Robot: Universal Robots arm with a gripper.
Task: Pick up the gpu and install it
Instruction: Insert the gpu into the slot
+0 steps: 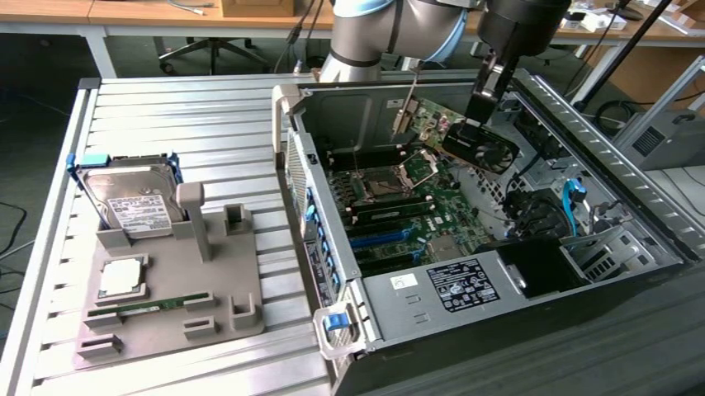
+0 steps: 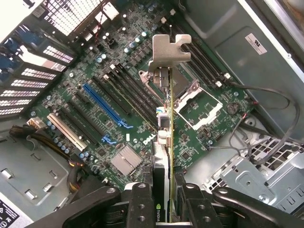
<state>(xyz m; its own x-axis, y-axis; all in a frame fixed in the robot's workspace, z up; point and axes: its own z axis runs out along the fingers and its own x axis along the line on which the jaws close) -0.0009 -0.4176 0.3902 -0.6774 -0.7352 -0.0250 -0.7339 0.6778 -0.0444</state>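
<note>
The gpu (image 1: pixel 476 145), a dark card with a green board and a silver bracket (image 1: pixel 409 106) at one end, hangs tilted above the open computer case (image 1: pixel 330 272). My gripper (image 1: pixel 481 114) is shut on its upper edge. In the wrist view the gpu (image 2: pixel 170 142) is seen edge-on between my fingers (image 2: pixel 141 205), with its bracket (image 2: pixel 169 49) at the far end. My gripper (image 2: pixel 167 211) holds it over the motherboard (image 2: pixel 142 137), apart from the blue slot (image 2: pixel 107 107) and the black slots beside it.
A grey holder (image 1: pixel 226 289) at the exterior view's left carries a hard drive (image 1: pixel 132 202), a processor (image 1: pixel 121 279) and a green memory stick (image 1: pixel 154 307). Case walls, a black box (image 1: pixel 540 268) and cables (image 2: pixel 266 118) ring the motherboard (image 1: pixel 414 210).
</note>
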